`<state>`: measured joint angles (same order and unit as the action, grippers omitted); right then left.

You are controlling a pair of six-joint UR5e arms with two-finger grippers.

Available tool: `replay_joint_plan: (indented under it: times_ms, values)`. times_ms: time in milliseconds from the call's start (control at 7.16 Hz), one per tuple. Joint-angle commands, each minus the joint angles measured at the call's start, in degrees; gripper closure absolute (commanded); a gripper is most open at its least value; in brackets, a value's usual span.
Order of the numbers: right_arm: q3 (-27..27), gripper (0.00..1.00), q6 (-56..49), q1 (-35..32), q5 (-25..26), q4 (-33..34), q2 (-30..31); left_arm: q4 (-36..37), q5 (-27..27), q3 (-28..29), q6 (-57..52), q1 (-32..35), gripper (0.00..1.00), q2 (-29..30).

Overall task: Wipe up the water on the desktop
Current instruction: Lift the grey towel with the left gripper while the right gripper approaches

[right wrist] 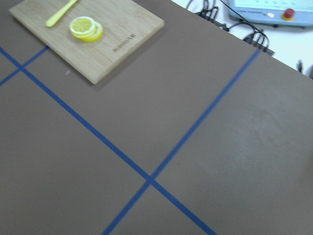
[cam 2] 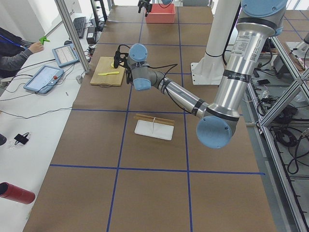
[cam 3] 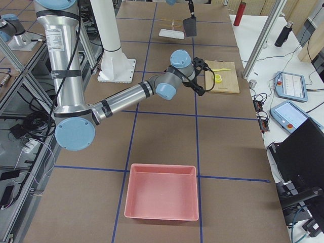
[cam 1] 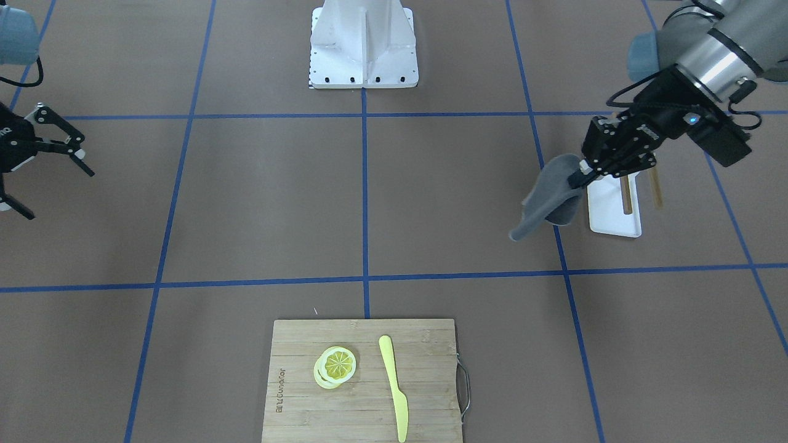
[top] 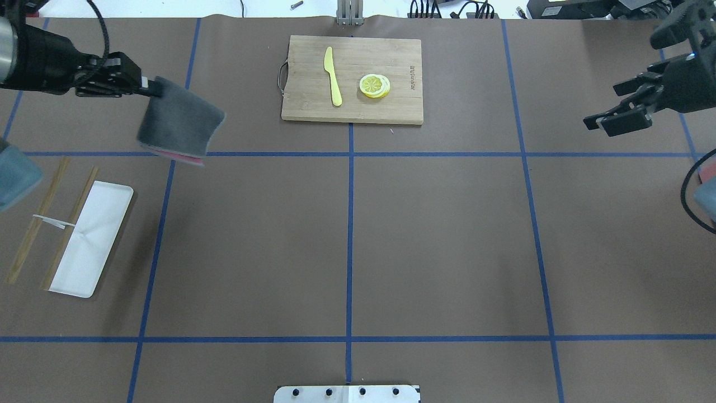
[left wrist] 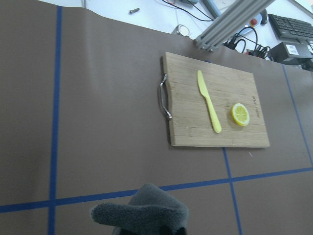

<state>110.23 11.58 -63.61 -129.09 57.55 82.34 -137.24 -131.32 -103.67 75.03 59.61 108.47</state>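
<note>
The desktop [top: 436, 240] is a flat brown surface with a grid of blue tape lines; I see no water on it in any view. My left gripper [top: 150, 87] is shut on the top edge of a grey cloth [top: 179, 120] with a pink underside, and the cloth hangs above the desktop near the far left. In the front-facing view the same gripper [cam 1: 580, 177] and cloth [cam 1: 548, 200] are at the right. The cloth's top [left wrist: 142, 211] shows in the left wrist view. My right gripper [top: 603, 105] is open and empty above the far right of the desktop.
A bamboo cutting board [top: 403, 109] at the far middle carries a yellow knife [top: 333, 75] and lemon slices [top: 375, 85]. A white tray [top: 89, 240] with chopsticks [top: 36, 221] lies at the left. A pink bin [cam 3: 162, 197] sits at the right end. The robot base [cam 1: 363, 43] is at the near middle.
</note>
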Motion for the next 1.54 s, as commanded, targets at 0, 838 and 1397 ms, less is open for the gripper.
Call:
replay_joint_plan:
  times_ms: [0,838,1397]
  values:
    - [-0.4,0.0,-1.5,7.8,4.0,-0.5,-7.0,-0.2,3.1,-1.1,5.9,-4.8,1.0,5.1]
    - [-0.7,0.0,-13.7,23.0,10.6,-0.1,-14.4,-1.8,6.6,-0.4,1.0,-19.1,1.0,14.5]
    - [-0.6,0.05,-14.2,28.5,17.2,-0.1,-15.3,-1.8,10.6,-0.7,1.3,-22.9,1.0,15.7]
